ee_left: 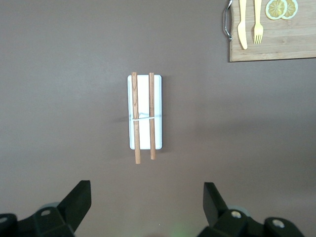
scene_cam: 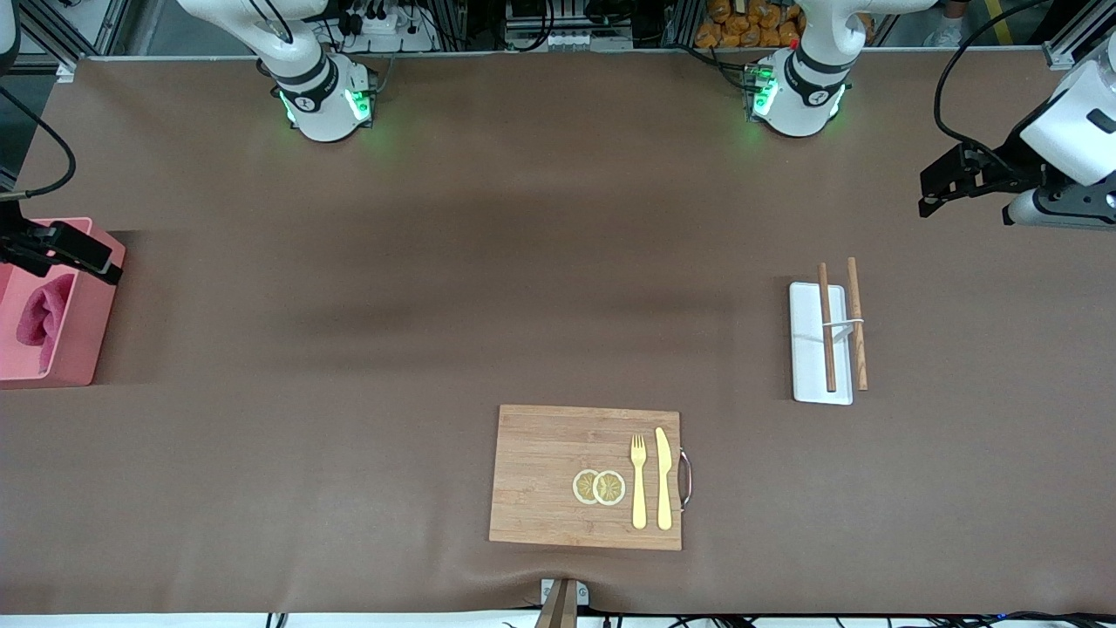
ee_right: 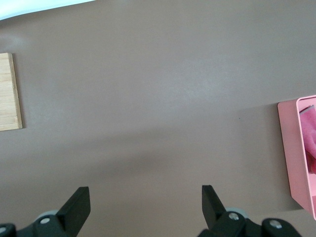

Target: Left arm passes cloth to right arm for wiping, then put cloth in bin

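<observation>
The magenta-pink cloth (scene_cam: 42,318) lies crumpled inside the salmon-pink bin (scene_cam: 83,336) at the right arm's end of the table. My right gripper (scene_cam: 112,264) hangs open and empty over the bin's rim on the side toward the table's middle. In the right wrist view the gripper (ee_right: 145,202) is over bare table, with the bin (ee_right: 291,148) and a bit of cloth (ee_right: 311,145) at the edge. My left gripper (scene_cam: 929,197) is open and empty, up in the air at the left arm's end. In the left wrist view (ee_left: 146,202) nothing sits between its fingers.
A white tray (scene_cam: 806,349) with two brown sticks lies toward the left arm's end; it also shows in the left wrist view (ee_left: 144,98). A bamboo cutting board (scene_cam: 540,475) with fork, knife and lemon slices lies near the front camera.
</observation>
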Available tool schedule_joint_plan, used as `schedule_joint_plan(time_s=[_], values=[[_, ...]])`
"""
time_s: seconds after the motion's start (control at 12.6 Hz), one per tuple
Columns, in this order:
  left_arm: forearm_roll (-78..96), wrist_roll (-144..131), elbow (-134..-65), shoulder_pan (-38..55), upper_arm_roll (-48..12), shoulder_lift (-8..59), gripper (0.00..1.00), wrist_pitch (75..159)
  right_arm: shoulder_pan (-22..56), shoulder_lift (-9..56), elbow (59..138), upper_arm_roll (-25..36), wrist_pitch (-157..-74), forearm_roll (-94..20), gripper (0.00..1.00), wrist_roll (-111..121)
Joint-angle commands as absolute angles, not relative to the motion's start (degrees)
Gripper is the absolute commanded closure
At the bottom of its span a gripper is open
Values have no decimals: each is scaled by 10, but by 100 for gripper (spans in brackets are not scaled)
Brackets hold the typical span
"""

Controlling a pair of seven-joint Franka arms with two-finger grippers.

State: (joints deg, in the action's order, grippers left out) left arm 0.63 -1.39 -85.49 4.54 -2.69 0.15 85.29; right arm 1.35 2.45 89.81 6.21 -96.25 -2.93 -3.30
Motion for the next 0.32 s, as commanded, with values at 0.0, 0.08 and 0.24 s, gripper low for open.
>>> schedule_joint_plan(time_s=[0.0, 0.08, 0.24], values=[[-8, -22, -853, 46, -31, -2, 0, 854, 22, 30, 883, 63, -953, -26, 0, -36], [-8, -21, -853, 46, -30, -2, 0, 854, 24, 30, 883, 63, -953, -26, 0, -36], [-8, -21, -853, 46, -31, -2, 0, 854, 25, 30, 883, 63, -953, -26, 0, -37]])
